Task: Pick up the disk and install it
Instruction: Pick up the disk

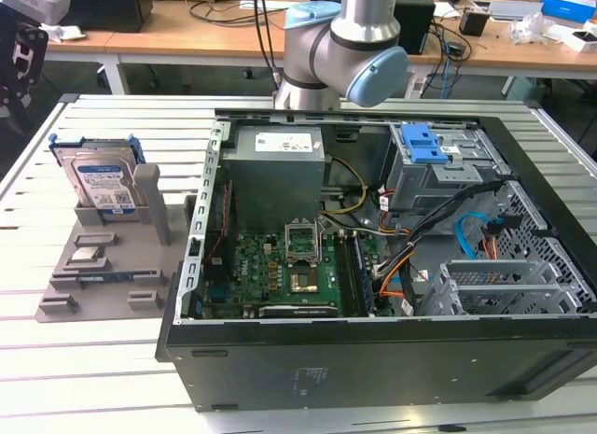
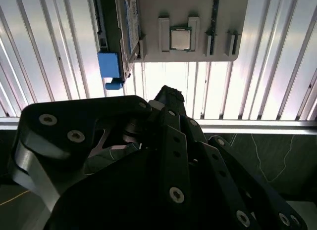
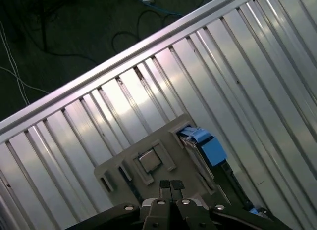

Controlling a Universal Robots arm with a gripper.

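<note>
The disk (image 1: 101,184) is seen as a flat silver box with a white and blue label and a blue plastic frame round its edges; it is stood up on its edge in a slot of a grey plastic holder (image 1: 117,294), at the exterior view's left; a small square shiny chip (image 1: 86,257) is laid flat in another slot of the same holder, and a thin dark strip (image 1: 103,279) is set just beside it; the holder is placed on a table (image 1: 112,378) made of long shiny metal slats; a big black computer case (image 1: 373,369) is laid open beside the holder; a green board (image 1: 270,266), a silver box (image 1: 275,168), many wires and a blue latch on a grey metal cage (image 1: 424,147) are held inside it; the arm (image 1: 340,42), round, grey and light blue, is seen behind the case; in the first wrist view the black gripper (image 3: 171,184) is held above the table and pointed down at the holder, not touching the disk; its jaws are pressed together and nothing is held between them.
</note>
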